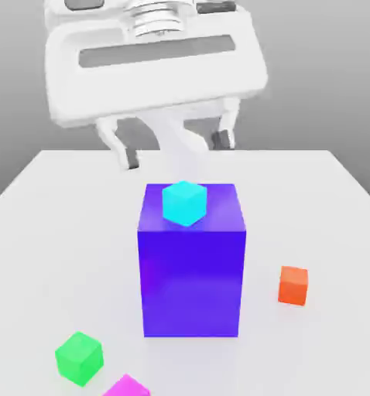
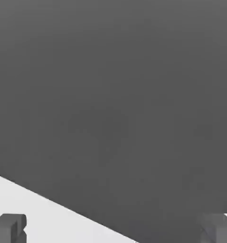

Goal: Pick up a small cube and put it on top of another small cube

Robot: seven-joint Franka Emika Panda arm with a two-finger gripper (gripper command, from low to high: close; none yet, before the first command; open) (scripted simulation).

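A small cyan cube [image 1: 185,203] rests on top of a tall blue block [image 1: 192,271] in the middle of the white table [image 1: 56,224]. Three more small cubes lie on the table: an orange one [image 1: 293,285] at the exterior view's right, a green one [image 1: 79,358] at the front left, and a magenta one [image 1: 127,386] cut off by the lower edge. My gripper [image 1: 176,148] hangs open higher than the blue block and nearer the exterior camera, holding nothing. In the hand view the two fingertips [image 2: 10,228] stand far apart, and no cube shows there.
The tall blue block stands farther from the exterior camera than the gripper. The hand view shows only a strip of the table [image 2: 53,223], its edge, and grey background beyond it.
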